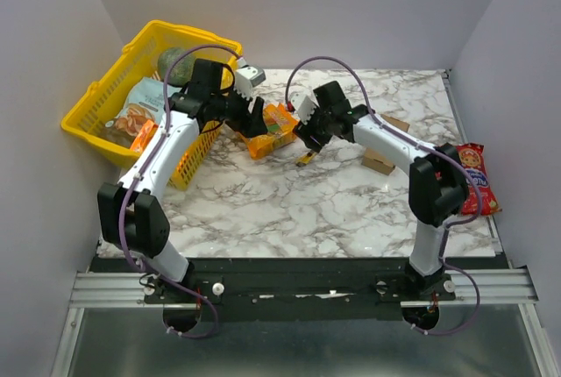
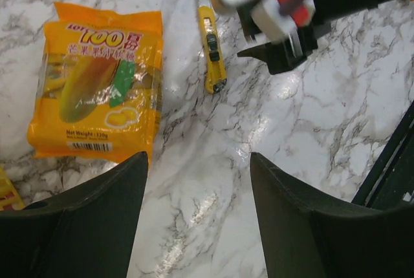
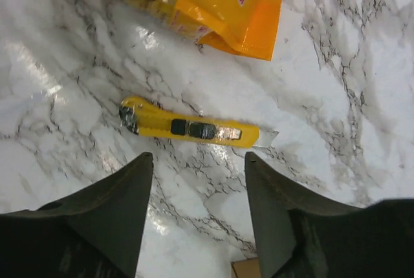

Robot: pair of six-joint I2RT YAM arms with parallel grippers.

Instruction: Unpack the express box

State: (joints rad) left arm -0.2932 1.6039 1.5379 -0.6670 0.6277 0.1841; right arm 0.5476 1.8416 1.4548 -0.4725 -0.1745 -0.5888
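Basket (image 1: pixel 197 35): yellow, left of table; snack bags inside.
Express box (image 1: pixel 379 163): on the marble beneath right forearm (partly hidden).
Left gripper (image 2: pixel 197 161): spread, empty.
Right gripper (image 3: pixel 197 158): spread above utility knife (image 3: pixel 194 128).
Wrist views only: knife's blade tip.

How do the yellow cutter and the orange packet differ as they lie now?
The cutter is slim and rigid, with a black slider and its blade tip out; the packet is broad, soft and printed. The cutter is plain yellow, the packet deeper orange with pictures and lettering. Both lie flat on the marble table, apart from each other, neither held.
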